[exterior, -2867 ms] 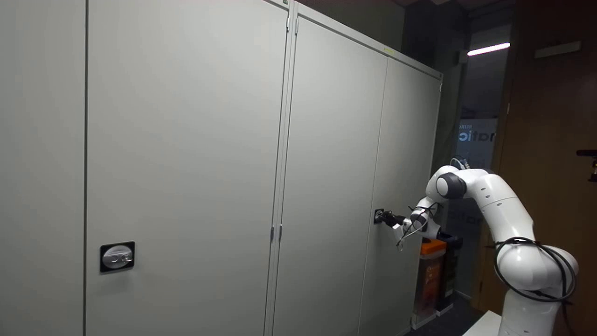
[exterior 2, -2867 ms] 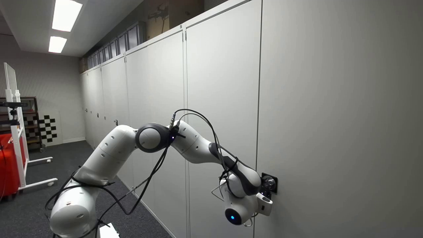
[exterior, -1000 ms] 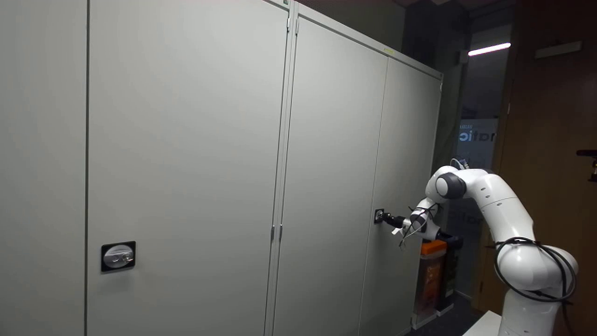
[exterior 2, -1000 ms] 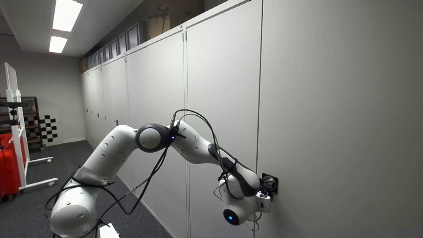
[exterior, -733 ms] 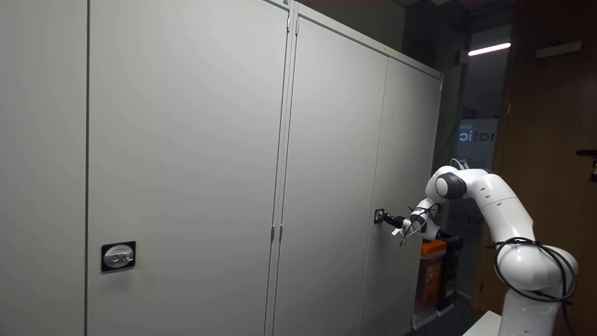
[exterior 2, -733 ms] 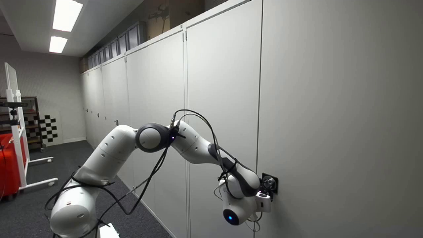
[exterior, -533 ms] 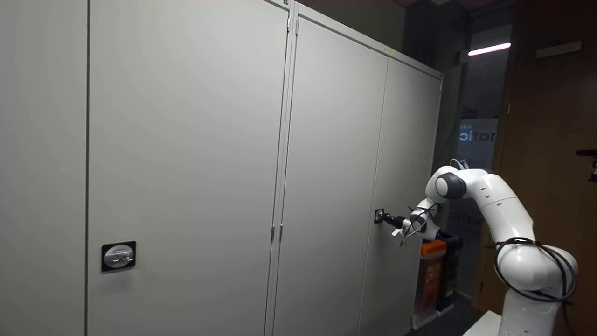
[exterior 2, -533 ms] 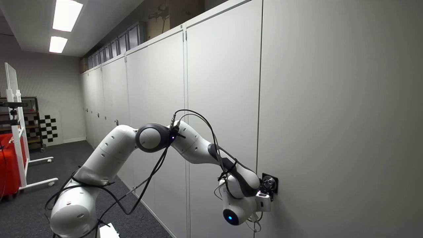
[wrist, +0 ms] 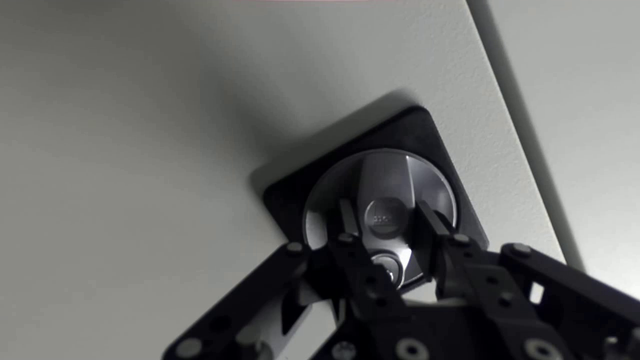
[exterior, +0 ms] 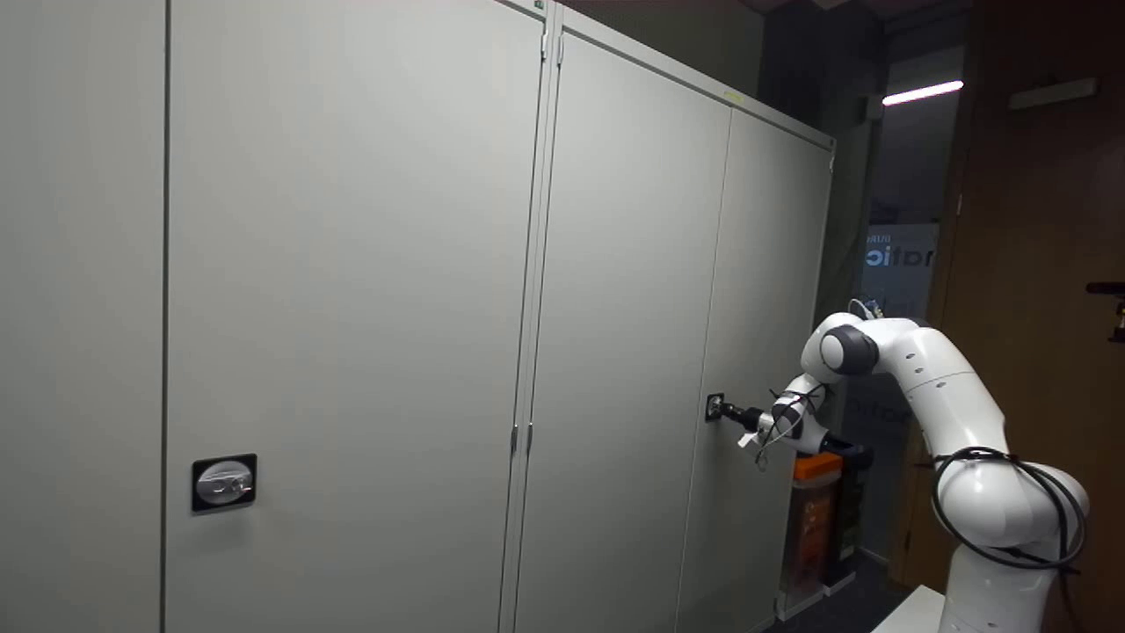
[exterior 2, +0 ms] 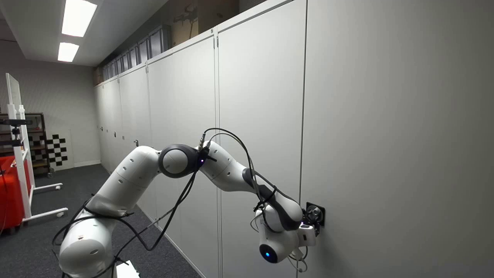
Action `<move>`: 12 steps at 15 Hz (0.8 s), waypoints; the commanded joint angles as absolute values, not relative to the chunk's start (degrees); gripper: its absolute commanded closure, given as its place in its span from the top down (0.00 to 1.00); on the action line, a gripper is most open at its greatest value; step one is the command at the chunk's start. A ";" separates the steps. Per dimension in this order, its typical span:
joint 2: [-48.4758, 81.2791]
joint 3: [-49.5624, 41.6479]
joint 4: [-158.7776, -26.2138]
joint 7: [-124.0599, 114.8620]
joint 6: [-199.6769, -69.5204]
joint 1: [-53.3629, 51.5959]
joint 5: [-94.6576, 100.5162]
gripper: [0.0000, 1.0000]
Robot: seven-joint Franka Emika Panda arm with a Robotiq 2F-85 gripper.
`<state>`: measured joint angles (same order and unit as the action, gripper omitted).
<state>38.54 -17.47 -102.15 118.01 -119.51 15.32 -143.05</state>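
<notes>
Gripping the round handle [wrist: 385, 175] on a gray cabinet door [wrist: 150, 225], I have my pincer [wrist: 384, 216] clamped across its raised middle.

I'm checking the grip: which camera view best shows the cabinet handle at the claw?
The wrist view: the handle appears largest there, with the claw closed on its raised ridge and hiding only some of it. In both exterior views the handle is small and partly covered.

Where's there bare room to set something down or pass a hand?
Set down: carpet between the wheeled stand and cabinets. Hand: along the door right of the handle, in an exterior view. Crowded: at the handle, which the pincer straddles.
</notes>
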 commanded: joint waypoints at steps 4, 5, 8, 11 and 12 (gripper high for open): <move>39.92 -18.71 -98.81 122.53 -122.78 15.81 -147.06 0.08; 39.92 -18.74 -98.81 123.05 -122.78 15.81 -147.00 0.08; 40.02 -18.84 -98.74 125.12 -122.47 15.85 -147.10 0.08; 39.95 -18.80 -98.81 127.26 -122.40 15.89 -147.35 0.08; 39.91 -18.79 -98.85 128.02 -122.36 15.90 -147.48 0.08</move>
<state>38.53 -17.51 -102.18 124.82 -119.62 15.27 -143.36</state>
